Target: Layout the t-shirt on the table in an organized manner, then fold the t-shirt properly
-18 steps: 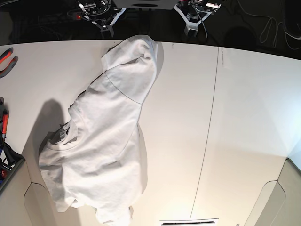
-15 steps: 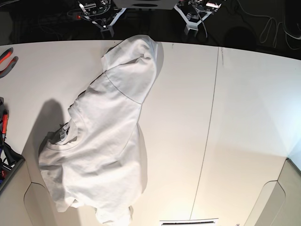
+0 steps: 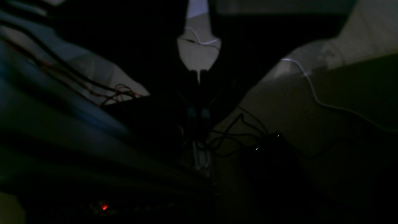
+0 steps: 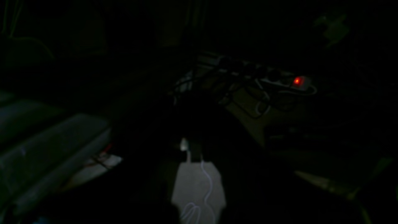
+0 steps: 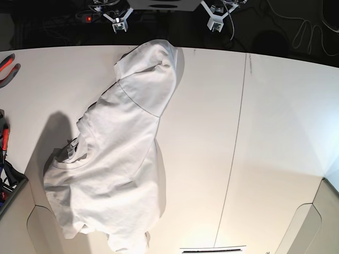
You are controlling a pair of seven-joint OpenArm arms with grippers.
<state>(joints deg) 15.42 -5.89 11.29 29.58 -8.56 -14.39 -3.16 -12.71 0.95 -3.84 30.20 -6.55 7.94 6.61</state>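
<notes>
The white t-shirt (image 5: 122,153) lies crumpled on the left half of the white table (image 5: 275,116). It runs from the far edge to the near edge, with its ribbed collar (image 5: 71,156) towards the left. Both grippers hang beyond the far edge, apart from the shirt. My right gripper (image 5: 119,25) is behind the shirt's far end and my left gripper (image 5: 214,24) is further right. Each shows black fingers meeting at a tip, holding nothing. The wrist views are very dark and show only floor and cables under the left gripper (image 3: 199,81) and the right gripper (image 4: 188,149).
A thin dark seam (image 5: 235,143) crosses the table right of the shirt. Red-handled pliers (image 5: 8,66) and other tools (image 5: 4,140) lie at the left edge. Grey panels (image 5: 318,217) sit at the near corners. A power strip with a red light (image 4: 297,81) lies on the floor.
Both grippers have drawn back from the table's far edge towards the top of the base view. The t-shirt has not moved.
</notes>
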